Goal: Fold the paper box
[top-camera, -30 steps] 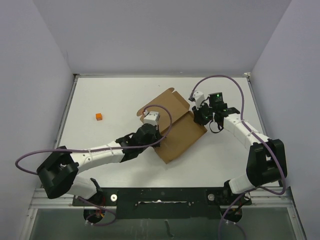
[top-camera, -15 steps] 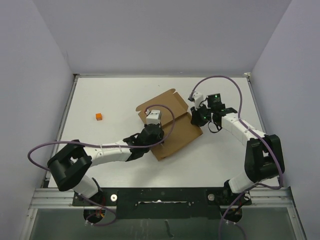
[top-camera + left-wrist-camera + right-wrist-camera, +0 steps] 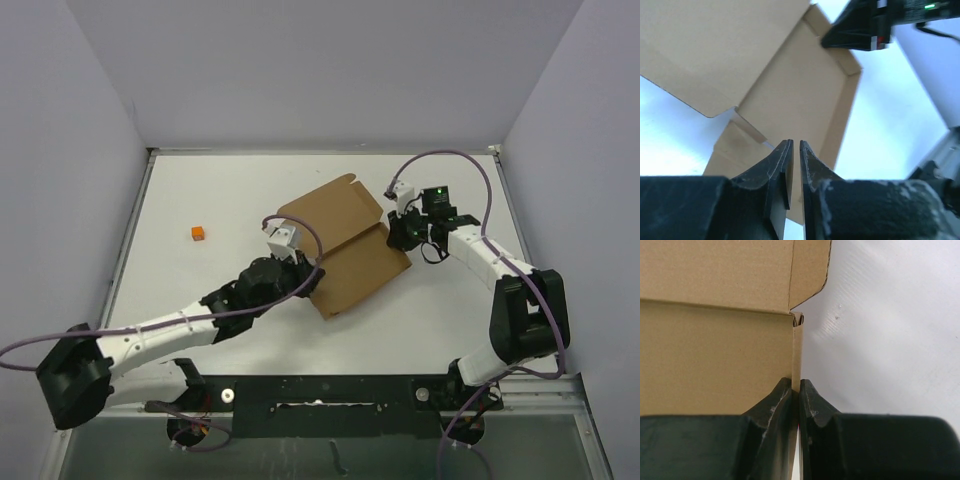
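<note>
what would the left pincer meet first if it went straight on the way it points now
Most likely the paper box: the left pincer points at its brown inner panel just beyond the tips, though how near is hard to judge.

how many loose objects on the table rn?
2: the paper box at centre, a small orange block off to its left. More could hide under the box.

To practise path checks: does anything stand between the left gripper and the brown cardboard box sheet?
Nothing visible: the left gripper faces the brown cardboard box sheet directly; the small orange cube lies well aside.
</note>
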Available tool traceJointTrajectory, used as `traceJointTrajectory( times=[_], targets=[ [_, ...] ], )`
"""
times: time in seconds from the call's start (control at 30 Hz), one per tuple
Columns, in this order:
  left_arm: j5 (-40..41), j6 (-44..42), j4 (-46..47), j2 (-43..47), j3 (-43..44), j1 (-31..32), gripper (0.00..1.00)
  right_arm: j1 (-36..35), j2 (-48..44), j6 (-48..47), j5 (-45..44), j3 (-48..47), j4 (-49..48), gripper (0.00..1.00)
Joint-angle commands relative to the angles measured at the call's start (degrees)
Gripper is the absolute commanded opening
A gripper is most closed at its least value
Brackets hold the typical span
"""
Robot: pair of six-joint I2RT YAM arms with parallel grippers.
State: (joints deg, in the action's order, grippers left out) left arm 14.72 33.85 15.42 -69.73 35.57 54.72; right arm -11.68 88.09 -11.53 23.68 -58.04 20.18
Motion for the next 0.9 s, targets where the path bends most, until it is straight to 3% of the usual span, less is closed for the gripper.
traceJointTrajectory(
  times=[0.0,0.1,0.2,0.43,0.87],
  targets=[
    [-10.39,1.17,-4.28,11.25,-1.66,0.12,0.1,0.16,0.11,0.11,1.46,0.3,-1.73,0.0],
    [-16.16,2.23,-9.6,13.85,-1.88,0.2,0.0,0.14,0.21,0.02,1.35,0.3,-1.73,0.0],
    [-19.44,3.22,-13.19,13.88,-2.0,2.11,0.0,0.17,0.2,-0.07,1.17,0.37,-1.79,0.0],
    [-14.49,2.37,-14.05,6.65,-0.18,11.77,0.0,0.11,0.8,-0.26,1.04,0.38,-1.81,0.0],
    [-9.03,1.28,-15.42,-4.08,4.91,10.85,0.0,-0.14,1.0,-0.51,1.44,0.3,-1.64,0.0]
  ],
)
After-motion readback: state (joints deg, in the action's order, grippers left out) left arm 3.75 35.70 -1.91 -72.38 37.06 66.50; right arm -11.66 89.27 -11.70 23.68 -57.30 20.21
